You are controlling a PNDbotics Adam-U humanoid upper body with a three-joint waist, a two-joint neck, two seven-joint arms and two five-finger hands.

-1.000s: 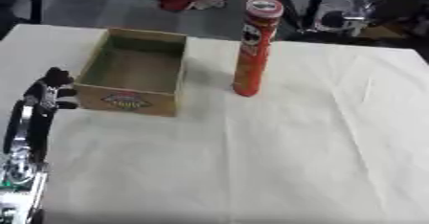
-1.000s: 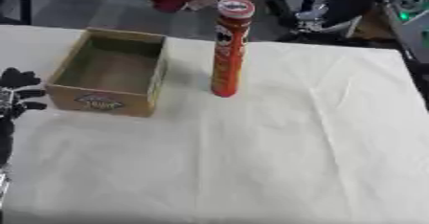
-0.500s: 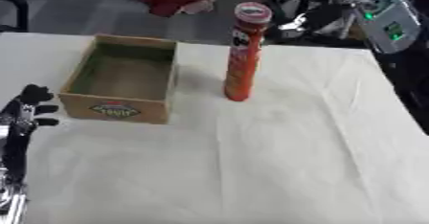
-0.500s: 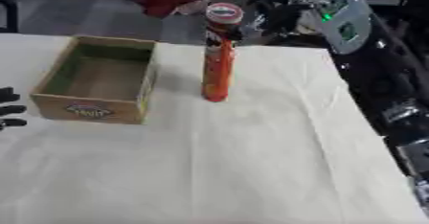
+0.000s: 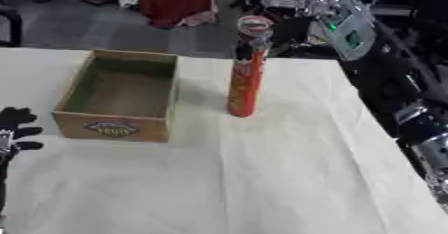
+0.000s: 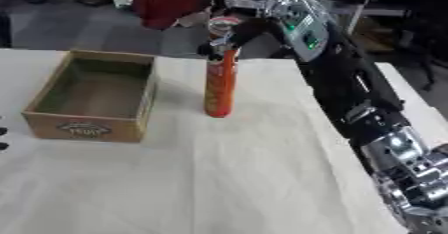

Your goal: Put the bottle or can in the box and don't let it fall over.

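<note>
While the tall red can stood upright on the tabletop just right of the box | our right hand reached its top, fingers' closure unclear | left hand idle, open | next: grasp can, lift upright.

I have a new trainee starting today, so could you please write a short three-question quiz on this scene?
1. True or false: the red can stands upright on the white tablecloth, outside the cardboard box.
2. Which robot hand is up by the can's top? A left, B right.
3. Fill in: the box holds ____.

Key: 1 true. 2 B: the right robot hand reaches there; the left robot hand rests at the left edge. 3 nothing.
</note>
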